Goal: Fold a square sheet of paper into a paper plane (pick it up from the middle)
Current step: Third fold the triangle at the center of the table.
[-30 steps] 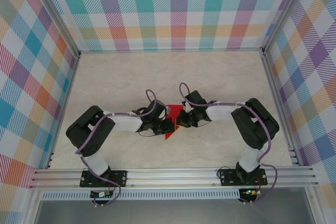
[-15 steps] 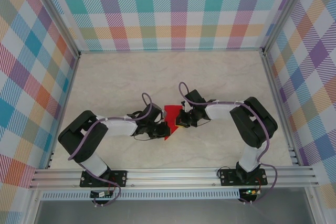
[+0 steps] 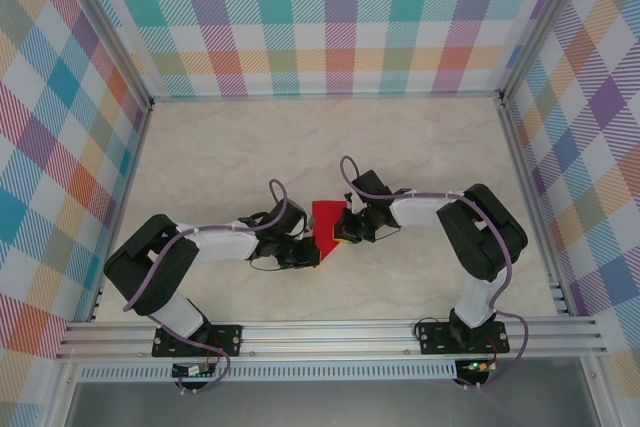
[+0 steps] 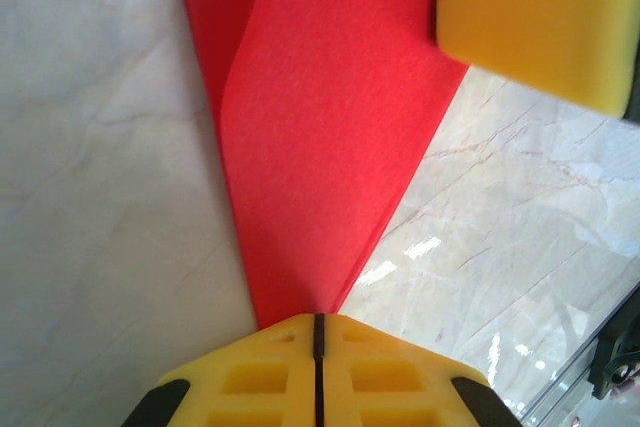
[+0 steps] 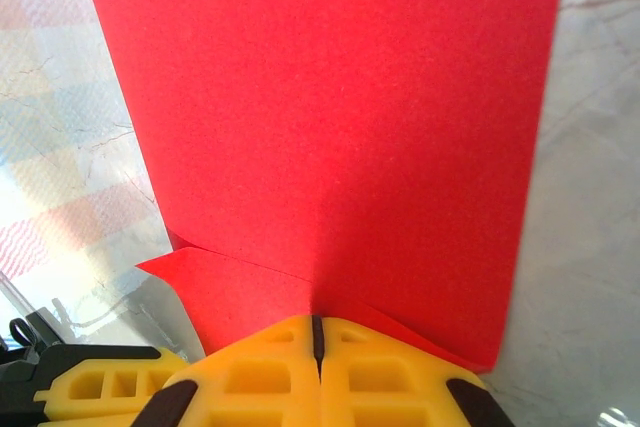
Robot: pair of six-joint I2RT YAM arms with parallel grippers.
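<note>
The square sheet of paper is bright red and folded, lying between my two grippers on the table's middle. In the left wrist view the sheet of paper narrows to a point with a folded flap over it, and my left gripper is shut on that tip. In the right wrist view the sheet of paper shows its wide end, and my right gripper is shut on its edge at a crease. From above, the left gripper is at the near tip and the right gripper at the right edge.
The pale marble table is ringed by checkered walls at the back and both sides. An aluminium rail runs along the near edge. The two grippers' yellow fingers stand close together around the paper.
The left arm has drawn back toward its base, its elbow sliding left while its gripper slides to the paper's tip. The right gripper stayed in place. Both grips held.
</note>
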